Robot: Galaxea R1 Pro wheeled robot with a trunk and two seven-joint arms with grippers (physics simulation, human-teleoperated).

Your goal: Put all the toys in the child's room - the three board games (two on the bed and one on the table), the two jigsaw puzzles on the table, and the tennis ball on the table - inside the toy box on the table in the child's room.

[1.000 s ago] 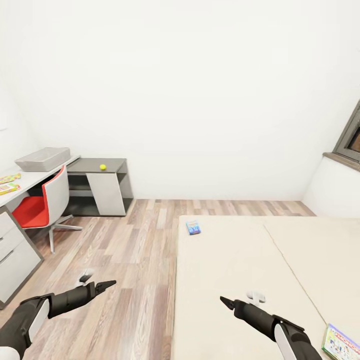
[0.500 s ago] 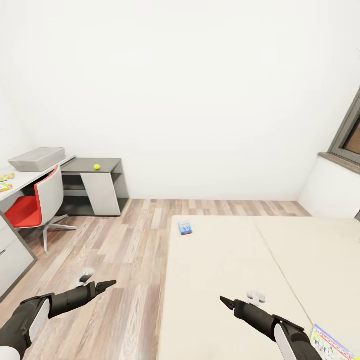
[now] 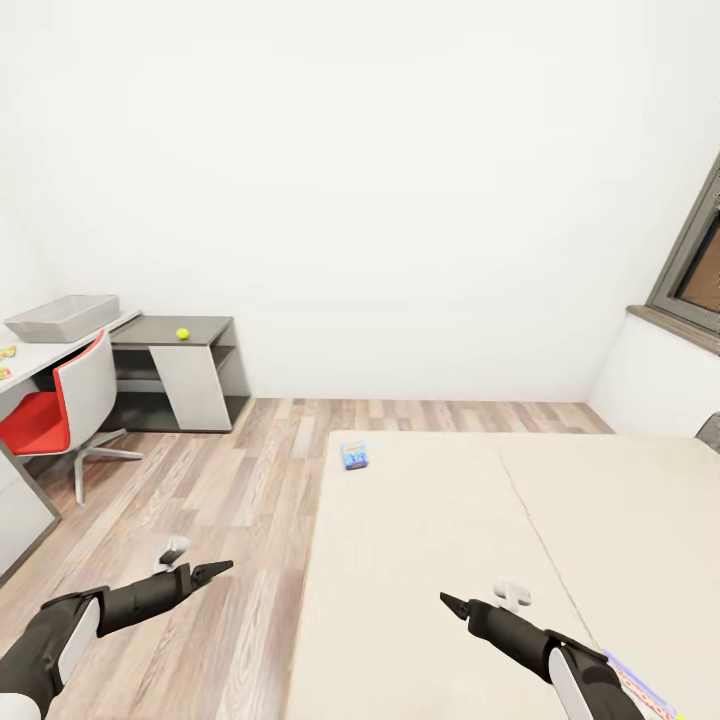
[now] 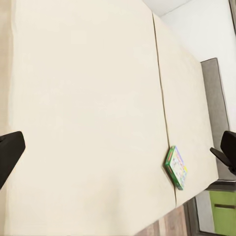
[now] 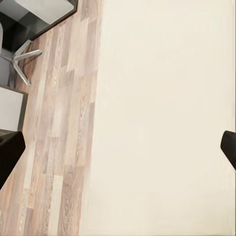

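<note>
On bed (image 4: 98, 98): green-edged game (image 4: 176, 167).

The head camera has swung toward the dark-framed window (image 3: 692, 262), so the whole scene slides the other way. On the pale grey desk (image 3: 30, 352), less of the multicoloured puzzle sheets (image 3: 6, 352) shows, and the green-edged game box (image 3: 640, 690) on the beige mattress (image 3: 450, 540) is nearly cut off.
</note>
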